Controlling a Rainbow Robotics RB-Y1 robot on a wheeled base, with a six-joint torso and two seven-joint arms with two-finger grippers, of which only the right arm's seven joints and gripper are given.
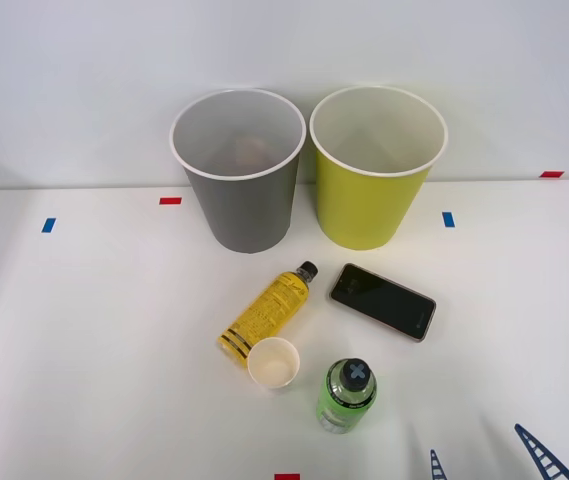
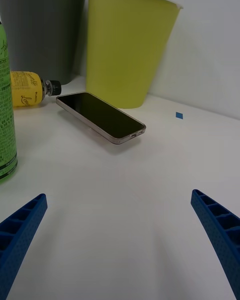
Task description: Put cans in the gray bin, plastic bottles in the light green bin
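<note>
I see a dark phone (image 1: 382, 300) lying flat on the white surface (image 1: 94, 340), screen up, at about 2 o'clock from a small white paper cup (image 1: 272, 362) standing upright and apart from it. Blue (image 1: 48, 225) and red tape marks (image 1: 170, 200) dot the surface.

Hand (image 2: 120, 245): two blue ribbed fingers (image 2: 22, 235), wedge-shaped, tapering to tips.
</note>
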